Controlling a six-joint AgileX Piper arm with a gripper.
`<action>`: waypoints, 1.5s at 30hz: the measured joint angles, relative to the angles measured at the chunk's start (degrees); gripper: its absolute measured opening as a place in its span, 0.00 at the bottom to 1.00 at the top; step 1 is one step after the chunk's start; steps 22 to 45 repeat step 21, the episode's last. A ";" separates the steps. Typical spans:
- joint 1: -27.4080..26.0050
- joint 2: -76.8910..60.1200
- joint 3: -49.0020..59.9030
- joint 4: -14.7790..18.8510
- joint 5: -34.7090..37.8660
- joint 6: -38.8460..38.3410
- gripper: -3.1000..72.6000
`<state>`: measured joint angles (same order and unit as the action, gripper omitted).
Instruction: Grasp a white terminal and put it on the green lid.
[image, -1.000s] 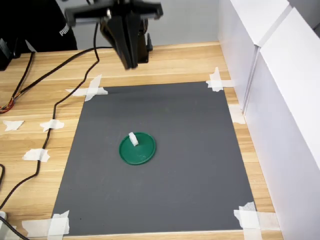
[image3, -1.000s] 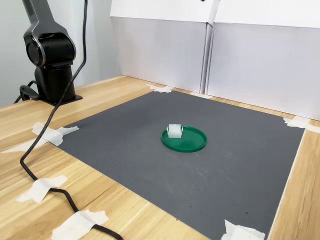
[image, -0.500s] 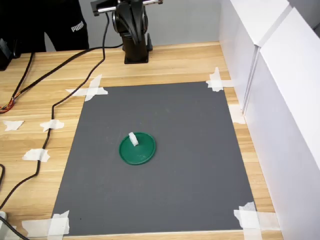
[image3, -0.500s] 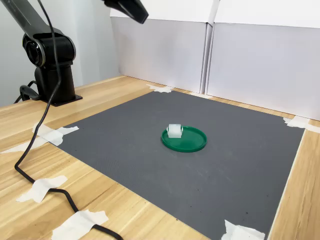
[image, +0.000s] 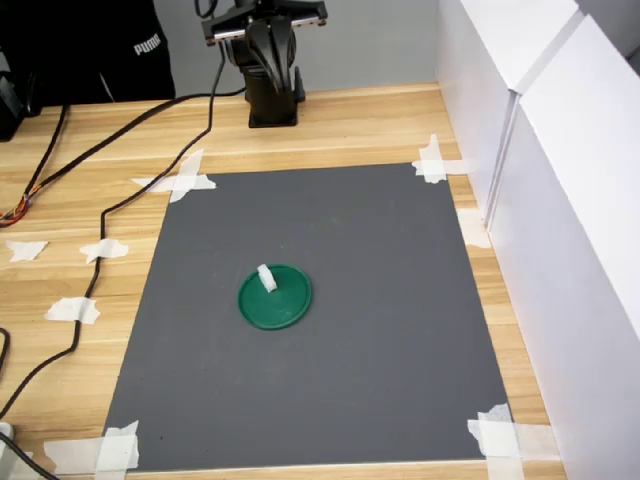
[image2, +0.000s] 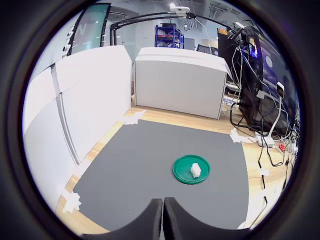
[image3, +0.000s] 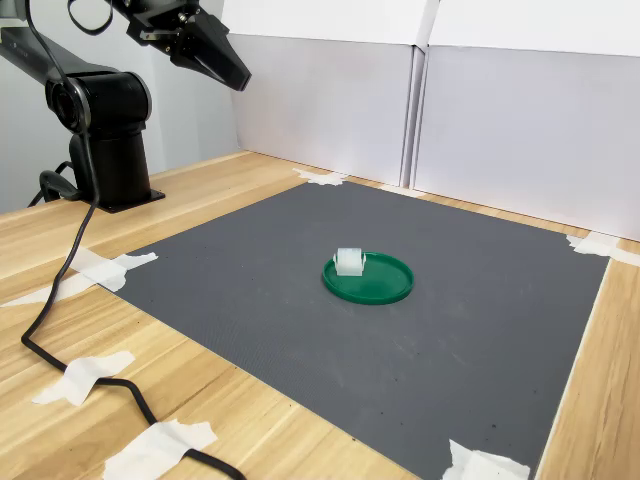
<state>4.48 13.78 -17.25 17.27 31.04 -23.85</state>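
Note:
The white terminal (image: 266, 279) rests on the green lid (image: 280, 305), near the lid's rim, in the middle of the grey mat. The wrist view shows the same: the terminal (image2: 195, 170) lies inside the lid (image2: 182, 172), well ahead of the fingers. My gripper (image3: 240, 80) is high up and far back, close to the arm's base (image3: 105, 150), with a long gap to the lid (image3: 385, 285) and terminal (image3: 348, 261). Seen from the wrist, my gripper (image2: 163, 215) is shut, the two fingers pressed together with nothing between them.
The grey mat (image: 400, 300) is taped at its corners to a wooden table. White panels (image: 560, 200) wall off the first exterior view's right. A black cable (image: 110, 210) trails over the wood at that view's left, among tape scraps. A person in black (image: 90, 50) stands behind the table.
The arm has drawn back over its base; the gripper left the mat's far edge, then came lower near the base. Terminal and lid have not moved.

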 joint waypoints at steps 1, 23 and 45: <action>0.00 -1.65 0.79 0.00 -0.01 0.00 0.02; 0.00 -14.45 7.19 0.31 -0.20 0.00 0.02; 0.00 -14.45 7.19 0.31 -0.20 0.00 0.02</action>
